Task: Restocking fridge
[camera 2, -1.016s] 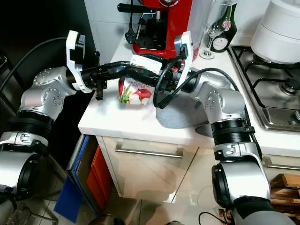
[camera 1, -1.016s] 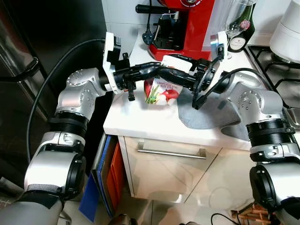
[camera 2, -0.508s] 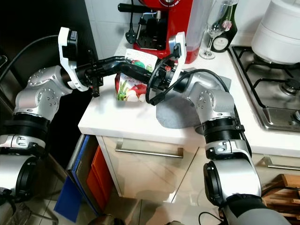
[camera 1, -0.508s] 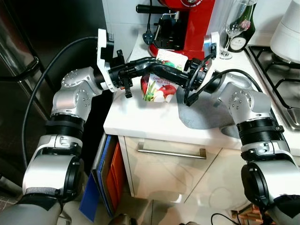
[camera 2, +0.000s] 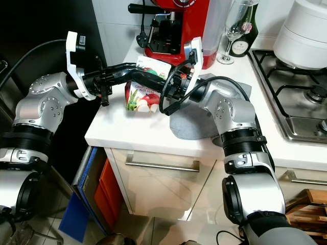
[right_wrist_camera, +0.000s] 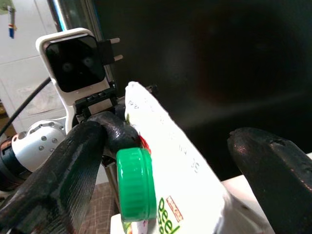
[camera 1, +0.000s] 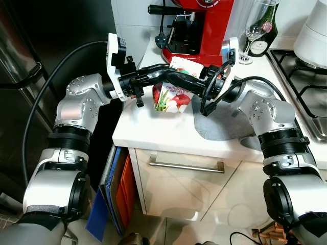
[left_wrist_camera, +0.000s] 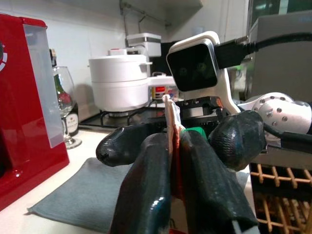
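Above the white counter [camera 1: 153, 133], at 12 o'clock from the drawer handle [camera 1: 186, 166], hangs the carton [camera 1: 172, 95] (green cap). Left gripper [camera 1: 168, 68] is pinched tight on its top ridge from 9 o'clock; right gripper [camera 1: 171, 76] straddles it from 3 o'clock, fingers spread.

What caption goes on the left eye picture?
Both black hands meet atop a green-capped juice carton above the white counter.

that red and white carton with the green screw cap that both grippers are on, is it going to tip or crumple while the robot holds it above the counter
The red and white paperboard carton with the green cap looks fairly stiff, so it probably won't flop. The left gripper pinches only its thin folded top ridge, which may crease if the carton is full. It already hangs tilted above the white counter, so it could swing, unless the right gripper, straddling the top, steadies it.
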{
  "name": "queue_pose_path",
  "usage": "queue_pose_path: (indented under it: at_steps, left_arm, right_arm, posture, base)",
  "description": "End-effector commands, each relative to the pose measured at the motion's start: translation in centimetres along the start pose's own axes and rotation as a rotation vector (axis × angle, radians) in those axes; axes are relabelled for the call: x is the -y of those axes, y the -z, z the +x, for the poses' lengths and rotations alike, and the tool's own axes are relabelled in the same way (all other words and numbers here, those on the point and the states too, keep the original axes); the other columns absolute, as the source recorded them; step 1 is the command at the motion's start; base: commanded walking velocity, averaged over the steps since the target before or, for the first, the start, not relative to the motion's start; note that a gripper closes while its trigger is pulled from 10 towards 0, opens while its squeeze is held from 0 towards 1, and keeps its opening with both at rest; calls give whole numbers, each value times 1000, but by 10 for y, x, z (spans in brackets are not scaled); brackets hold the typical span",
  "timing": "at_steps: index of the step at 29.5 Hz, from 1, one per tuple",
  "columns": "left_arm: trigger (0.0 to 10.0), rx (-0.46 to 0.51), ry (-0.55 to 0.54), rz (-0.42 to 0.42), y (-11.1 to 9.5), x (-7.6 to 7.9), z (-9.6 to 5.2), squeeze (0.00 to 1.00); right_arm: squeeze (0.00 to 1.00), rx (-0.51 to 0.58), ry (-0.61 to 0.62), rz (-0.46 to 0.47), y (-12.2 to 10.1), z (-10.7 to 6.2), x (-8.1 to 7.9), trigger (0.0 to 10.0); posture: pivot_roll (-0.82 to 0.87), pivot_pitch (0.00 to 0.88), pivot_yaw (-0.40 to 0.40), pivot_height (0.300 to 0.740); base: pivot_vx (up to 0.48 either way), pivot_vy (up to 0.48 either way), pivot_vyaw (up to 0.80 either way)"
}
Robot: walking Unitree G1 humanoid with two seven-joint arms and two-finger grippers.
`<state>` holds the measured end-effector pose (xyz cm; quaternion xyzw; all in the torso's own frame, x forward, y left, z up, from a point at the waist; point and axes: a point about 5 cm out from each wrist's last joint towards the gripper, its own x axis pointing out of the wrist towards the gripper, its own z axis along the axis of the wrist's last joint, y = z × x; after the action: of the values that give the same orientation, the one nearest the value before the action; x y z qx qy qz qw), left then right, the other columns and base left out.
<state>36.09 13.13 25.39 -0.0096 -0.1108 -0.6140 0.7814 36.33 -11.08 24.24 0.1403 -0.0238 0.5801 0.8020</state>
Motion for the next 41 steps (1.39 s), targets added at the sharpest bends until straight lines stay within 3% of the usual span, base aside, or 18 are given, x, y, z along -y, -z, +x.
queue_pose_path:
  at_steps: [1,6,8,14,25,26,27,31,32,37,41]
  left_arm:
    - [10000,-23,28,45,-6,0,6,1000]
    - [10000,-36,-111,99,-8,-14,6,1000]
    - [10000,-58,-223,129,-7,-23,4,1000]
    - [10000,-7,-389,132,-17,-37,-4,1000]
    - [10000,40,-356,83,-16,-37,1,1000]
    - [10000,39,-347,81,-15,-36,1,1000]
    - [10000,36,-338,80,-14,-35,2,1000]
    - [10000,6,-304,79,-9,-32,3,1000]
    - [10000,8,-314,86,-9,-33,2,0]
    - [10000,91,-357,112,-28,-37,1,0]
    - [10000,178,-396,169,-54,-38,0,0]
  right_arm:
    - [529,31,62,-33,-12,-6,5,0]
    - [529,16,116,-70,-9,-10,11,0]
    - [533,15,166,-82,-7,-13,17,0]
    - [537,30,198,-84,-6,-16,20,0]
    - [525,49,209,-100,-9,-15,22,0]
    - [522,47,208,-105,-9,-14,22,6784]
    - [518,45,210,-109,-9,-14,22,10000]
    - [514,44,229,-119,-10,-15,24,10000]
    - [514,54,241,-126,-12,-16,25,10000]
    - [518,117,297,-157,-23,-21,27,10000]
    - [518,164,380,-266,-37,-25,26,10000]
  posture:
    - [-147,0,43,740]
    - [-144,0,42,740]
    - [-144,0,42,740]
    - [-146,0,43,740]
    - [-145,0,43,740]
    - [-145,0,43,740]
    - [-145,0,43,740]
    - [-141,0,38,740]
    - [-140,0,36,740]
    - [-138,0,31,740]
    - [-137,0,26,740]
  base:
    - [0,0,0]
    - [0,0,0]
    - [0,0,0]
    - [0,0,0]
    - [0,0,0]
    - [0,0,0]
    - [0,0,0]
    - [0,0,0]
    - [0,0,0]
    - [0,0,0]
    - [0,0,0]
